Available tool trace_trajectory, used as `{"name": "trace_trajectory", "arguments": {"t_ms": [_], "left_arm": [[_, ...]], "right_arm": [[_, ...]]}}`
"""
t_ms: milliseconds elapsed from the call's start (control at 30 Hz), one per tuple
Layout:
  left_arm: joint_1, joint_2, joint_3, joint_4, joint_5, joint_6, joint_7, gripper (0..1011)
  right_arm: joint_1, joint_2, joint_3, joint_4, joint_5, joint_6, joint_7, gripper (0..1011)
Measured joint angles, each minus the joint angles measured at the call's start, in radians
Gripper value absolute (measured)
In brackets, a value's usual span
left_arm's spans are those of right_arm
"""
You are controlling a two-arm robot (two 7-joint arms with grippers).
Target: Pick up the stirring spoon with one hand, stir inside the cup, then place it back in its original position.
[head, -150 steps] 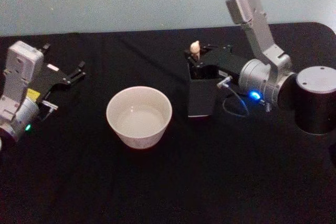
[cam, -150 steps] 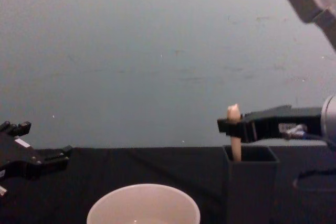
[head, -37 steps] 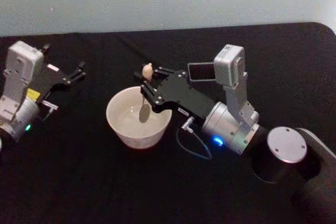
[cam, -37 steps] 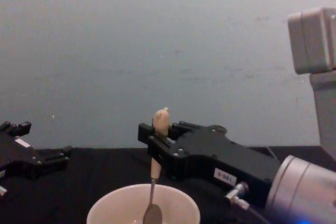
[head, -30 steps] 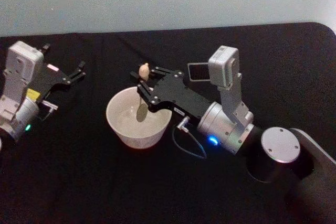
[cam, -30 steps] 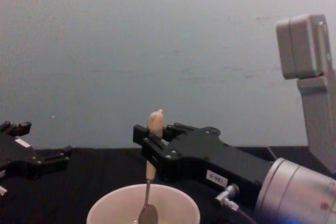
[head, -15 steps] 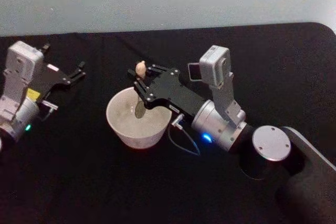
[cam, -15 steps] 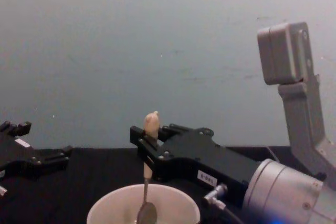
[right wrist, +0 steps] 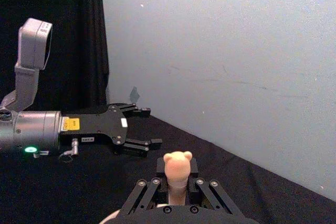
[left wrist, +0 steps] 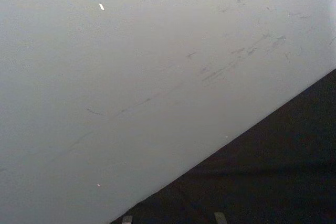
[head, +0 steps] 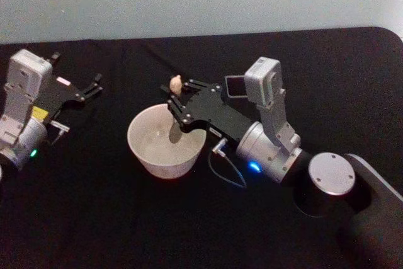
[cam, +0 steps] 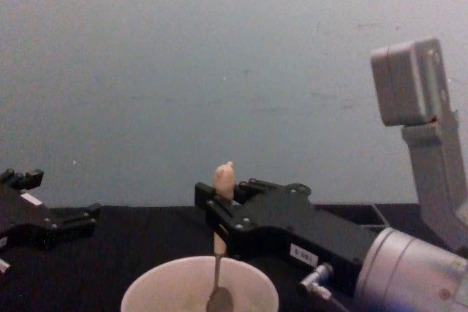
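Note:
The cream-white cup (head: 165, 163) stands at the table's middle, and its rim shows low in the chest view as the cup (cam: 164, 283). My right gripper (head: 179, 109) is shut on the stirring spoon's beige handle, just under the knob (head: 176, 84). The spoon (cam: 223, 180) hangs upright with its metal bowl (cam: 219, 299) down inside the cup, right of centre. In the right wrist view the knob (right wrist: 177, 167) rises between the fingers. The dark box holder (head: 234, 85) sits behind the right arm, partly hidden by it. My left gripper (head: 92, 89) rests open at the far left.
A black cloth covers the table (head: 113, 218), and a pale wall stands behind it. The right arm's elbow and base (head: 330, 181) take up the near right. Bare cloth lies between the cup and the left gripper (right wrist: 137, 128).
Over the last half second the right gripper has carried the spoon a little to the right inside the cup. The left arm has stayed still.

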Motion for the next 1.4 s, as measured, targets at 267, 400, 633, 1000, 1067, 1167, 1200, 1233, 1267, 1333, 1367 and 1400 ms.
{"name": "trace_trajectory", "arguments": {"t_ms": [267, 400, 633, 1000, 1067, 1167, 1200, 1233, 1267, 1333, 1367, 1400], "left_arm": [[0.0, 0.0, 0.0, 0.0, 0.0, 0.0, 0.0, 1001], [0.0, 0.0, 0.0, 0.0, 0.0, 0.0, 0.0, 1001], [0.0, 0.0, 0.0, 0.0, 0.0, 0.0, 0.0, 1001], [0.0, 0.0, 0.0, 0.0, 0.0, 0.0, 0.0, 1001], [0.0, 0.0, 0.0, 0.0, 0.0, 0.0, 0.0, 1001], [0.0, 0.0, 0.0, 0.0, 0.0, 0.0, 0.0, 1001], [0.0, 0.0, 0.0, 0.0, 0.0, 0.0, 0.0, 1001], [0.0, 0.0, 0.0, 0.0, 0.0, 0.0, 0.0, 1001], [0.0, 0.0, 0.0, 0.0, 0.0, 0.0, 0.0, 1001], [0.0, 0.0, 0.0, 0.0, 0.0, 0.0, 0.0, 1001], [0.0, 0.0, 0.0, 0.0, 0.0, 0.0, 0.0, 1001], [0.0, 0.0, 0.0, 0.0, 0.0, 0.0, 0.0, 1001]], "right_arm": [[-0.032, 0.031, 0.012, -0.047, 0.019, 0.018, 0.015, 217], [-0.048, 0.046, 0.014, -0.071, 0.028, 0.025, 0.023, 217], [-0.081, 0.076, 0.009, -0.12, 0.046, 0.032, 0.044, 217], [-0.094, 0.086, -0.016, -0.149, 0.056, 0.03, 0.059, 218], [-0.09, 0.081, -0.025, -0.141, 0.05, 0.027, 0.058, 218], [-0.083, 0.072, -0.035, -0.129, 0.04, 0.023, 0.054, 218], [-0.078, 0.066, -0.039, -0.121, 0.034, 0.022, 0.051, 218], [-0.078, 0.066, -0.039, -0.121, 0.034, 0.022, 0.051, 218], [-0.072, 0.059, -0.043, -0.113, 0.029, 0.02, 0.047, 218], [-0.064, 0.049, -0.046, -0.1, 0.023, 0.017, 0.043, 218], [-0.061, 0.045, -0.047, -0.096, 0.021, 0.016, 0.041, 218], [-0.058, 0.042, -0.048, -0.093, 0.02, 0.016, 0.04, 217]]}}
